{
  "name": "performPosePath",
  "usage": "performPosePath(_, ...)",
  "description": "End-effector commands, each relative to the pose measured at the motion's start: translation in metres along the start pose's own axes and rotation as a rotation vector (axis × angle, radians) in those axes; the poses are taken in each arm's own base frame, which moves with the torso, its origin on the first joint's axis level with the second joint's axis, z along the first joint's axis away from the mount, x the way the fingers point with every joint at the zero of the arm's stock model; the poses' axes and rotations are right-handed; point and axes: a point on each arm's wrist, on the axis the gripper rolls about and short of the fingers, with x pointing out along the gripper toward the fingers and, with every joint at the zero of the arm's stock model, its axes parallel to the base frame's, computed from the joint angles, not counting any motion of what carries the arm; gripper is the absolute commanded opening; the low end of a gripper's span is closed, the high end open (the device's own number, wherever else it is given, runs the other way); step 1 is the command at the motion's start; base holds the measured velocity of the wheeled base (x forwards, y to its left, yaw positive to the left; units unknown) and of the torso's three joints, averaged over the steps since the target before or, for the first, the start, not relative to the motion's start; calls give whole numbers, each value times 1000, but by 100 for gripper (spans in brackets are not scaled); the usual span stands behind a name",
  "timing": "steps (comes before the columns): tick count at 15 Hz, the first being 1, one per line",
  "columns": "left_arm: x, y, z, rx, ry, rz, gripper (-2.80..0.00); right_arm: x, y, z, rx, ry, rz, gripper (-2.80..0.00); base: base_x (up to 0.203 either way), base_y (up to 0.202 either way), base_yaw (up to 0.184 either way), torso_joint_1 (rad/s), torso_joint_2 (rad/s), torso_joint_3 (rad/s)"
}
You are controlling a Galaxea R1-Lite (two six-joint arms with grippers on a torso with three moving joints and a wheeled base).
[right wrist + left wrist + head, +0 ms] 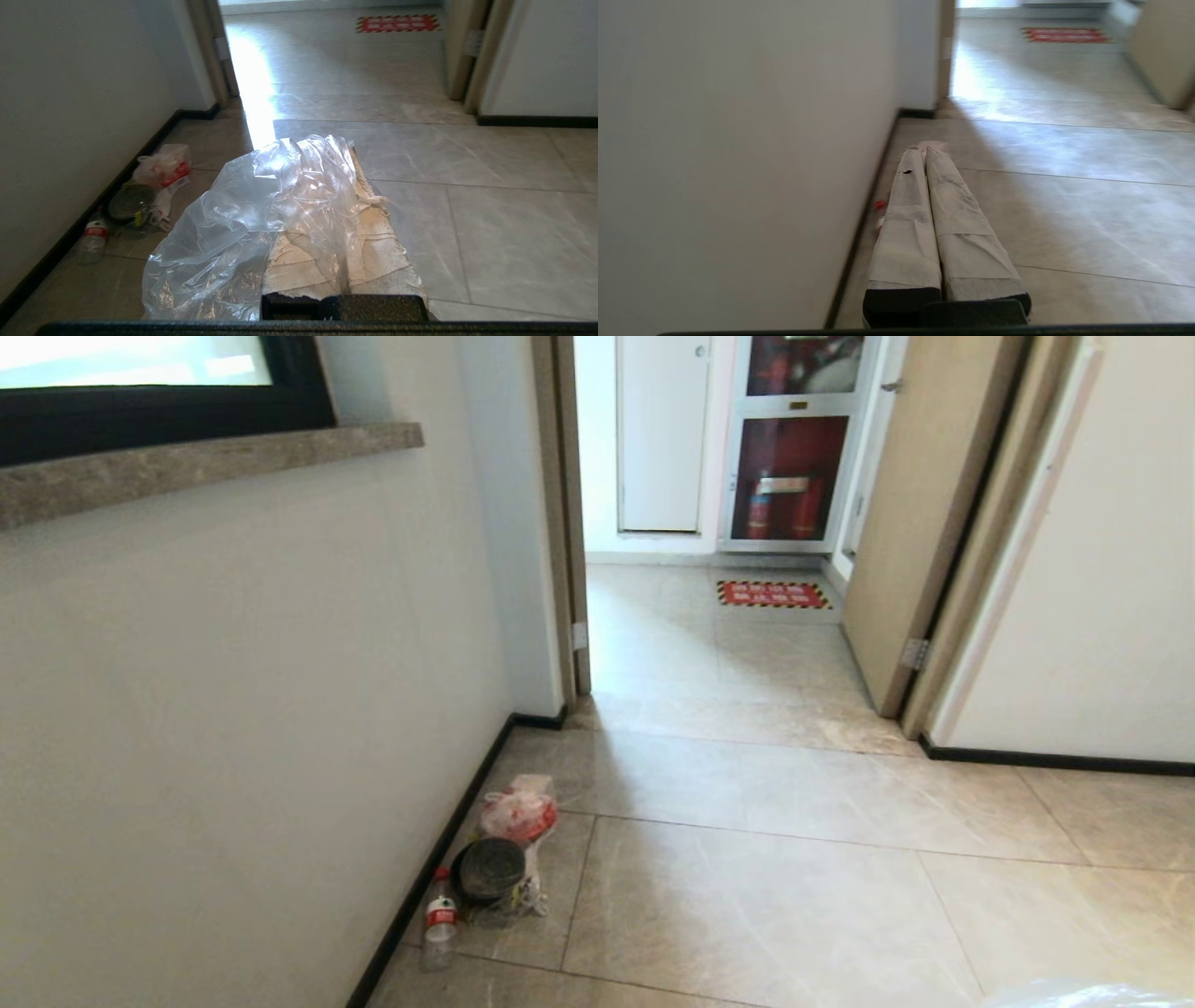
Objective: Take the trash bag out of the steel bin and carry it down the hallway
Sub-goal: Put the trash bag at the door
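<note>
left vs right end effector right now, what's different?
The left end effector holds nothing, its fingers pressed together; the right end effector is shut on the trash bag. The left's taped fingers show bare; clear plastic drapes over the right's. Both have white-wrapped fingers, are shut, and point along the beige hallway floor.

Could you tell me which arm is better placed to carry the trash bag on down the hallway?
Right. The right gripper is shut on the trash bag, which drapes over its fingers. The left gripper is shut on nothing, beside the wall.
</note>
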Motion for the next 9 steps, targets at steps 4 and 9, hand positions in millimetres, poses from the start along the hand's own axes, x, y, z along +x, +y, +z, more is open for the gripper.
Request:
performPosePath(4, 0, 0, -1, 0, 3, 1, -280, 0, 0, 0, 2, 1, 0, -280, 1, -9, 172, 0, 4, 4)
performPosePath(9, 0, 0, 0, 0, 2, 1, -280, 0, 0, 0, 1, 1, 0, -280, 4, -11, 175, 2, 3, 1)
